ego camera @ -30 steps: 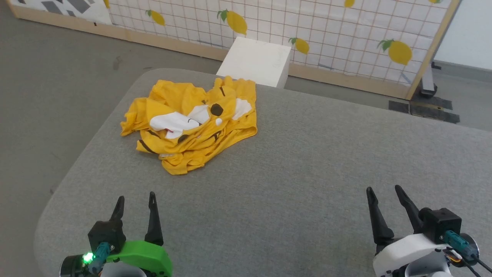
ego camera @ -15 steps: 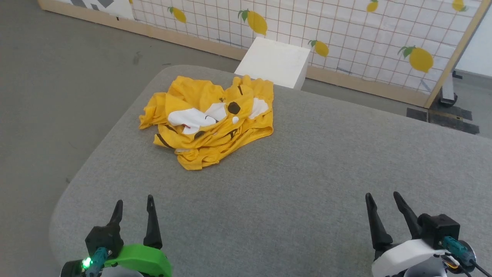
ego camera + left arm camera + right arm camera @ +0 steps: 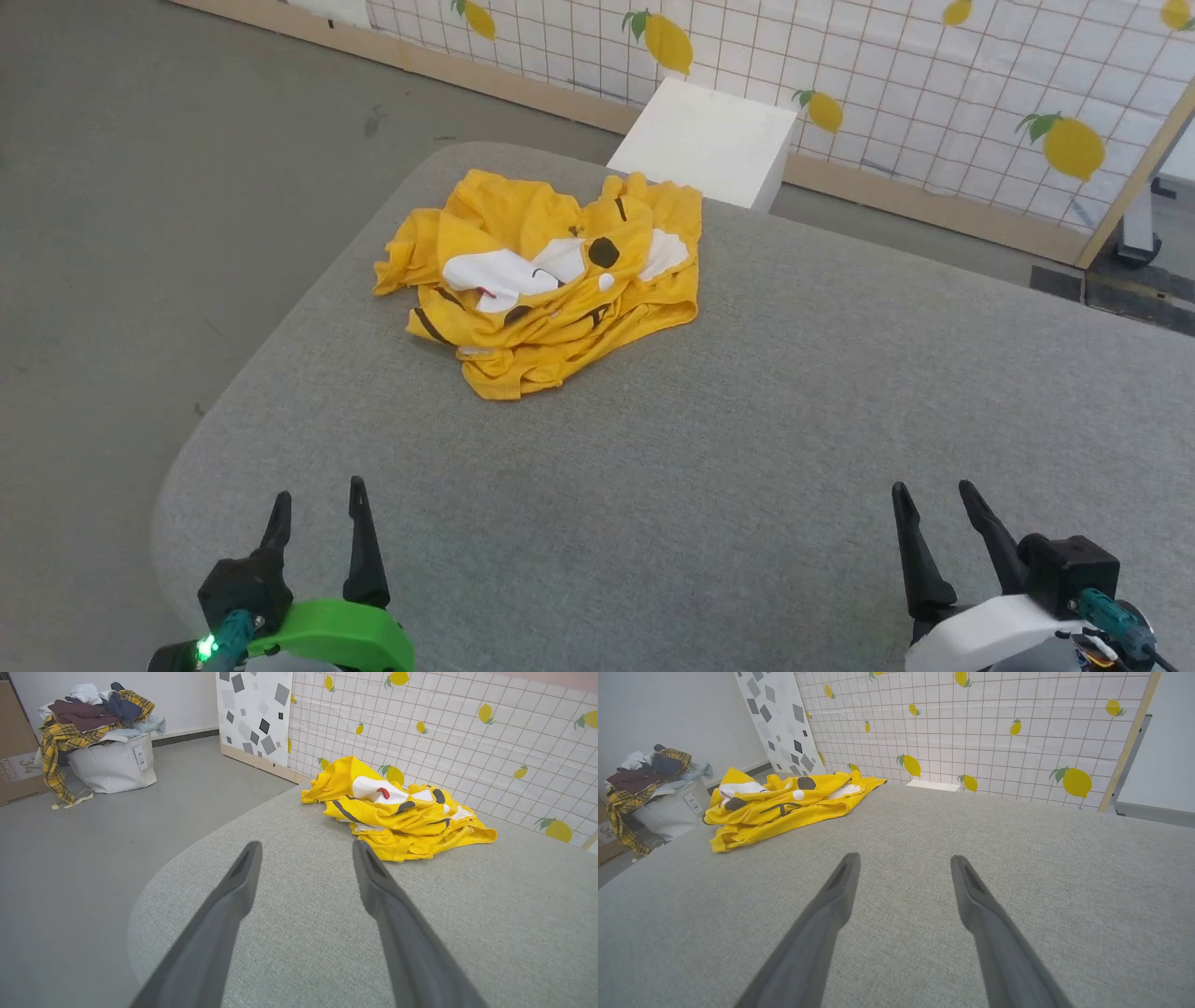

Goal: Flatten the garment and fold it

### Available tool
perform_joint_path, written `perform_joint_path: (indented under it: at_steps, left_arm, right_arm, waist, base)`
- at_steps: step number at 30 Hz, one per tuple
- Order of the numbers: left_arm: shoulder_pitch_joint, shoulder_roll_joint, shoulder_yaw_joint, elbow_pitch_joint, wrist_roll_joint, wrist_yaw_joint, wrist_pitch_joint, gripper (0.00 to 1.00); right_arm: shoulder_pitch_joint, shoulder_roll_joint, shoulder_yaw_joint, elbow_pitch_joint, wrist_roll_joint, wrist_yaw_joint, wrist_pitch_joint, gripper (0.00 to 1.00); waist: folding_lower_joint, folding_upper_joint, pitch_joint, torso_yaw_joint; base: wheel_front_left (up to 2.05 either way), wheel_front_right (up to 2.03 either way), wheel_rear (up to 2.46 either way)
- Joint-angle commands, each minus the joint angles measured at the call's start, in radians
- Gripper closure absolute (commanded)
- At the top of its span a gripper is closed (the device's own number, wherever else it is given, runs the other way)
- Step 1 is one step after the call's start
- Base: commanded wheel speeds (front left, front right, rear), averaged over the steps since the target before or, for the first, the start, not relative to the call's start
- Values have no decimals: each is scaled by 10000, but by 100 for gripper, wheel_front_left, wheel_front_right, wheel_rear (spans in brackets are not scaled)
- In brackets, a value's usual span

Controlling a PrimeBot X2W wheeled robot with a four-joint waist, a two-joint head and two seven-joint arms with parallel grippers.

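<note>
The garment (image 3: 546, 280) is a bright yellow T-shirt with white patches, black dots and black stripes. It lies crumpled in a heap near the far left corner of the grey table (image 3: 747, 448). Its heap also shows ahead in the left wrist view (image 3: 397, 812) and at the upper left in the right wrist view (image 3: 784, 800). My left gripper (image 3: 317, 493) hovers open over the near left of the table, well short of the garment. Over the near right, my right gripper (image 3: 932, 495) is open too, with nothing between its fingers.
A white box (image 3: 709, 140) stands on the floor just beyond the table's far edge. Behind it runs a lemon-print screen (image 3: 934, 84). A bin piled with clothes (image 3: 100, 742) sits on the floor to the left. The table's rounded left edge (image 3: 243, 373) drops to grey floor.
The head view has shifted, so the garment and table sit further right and slightly higher in the picture. The garment itself lies as before, and both grippers stay open and near the table's front.
</note>
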Motion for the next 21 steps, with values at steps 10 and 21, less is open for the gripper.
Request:
perform_joint_path:
  at_steps: [10, 21]
  left_arm:
    - [-1659, 68, -287, 724, -960, -601, -156, 0]
    - [-6491, 604, -101, 4277, -2392, -1494, 1478, 0]
  right_arm:
    - [-1, 6, -267, 213, -134, -15, -293, 0]
    - [-529, 7, -580, -356, -737, -17, 73, 0]
  waist:
    - [0, 0, 437, 182]
    - [0, 0, 1868, -1071]
  base:
    - [0, 0, 0]
    - [0, 0, 0]
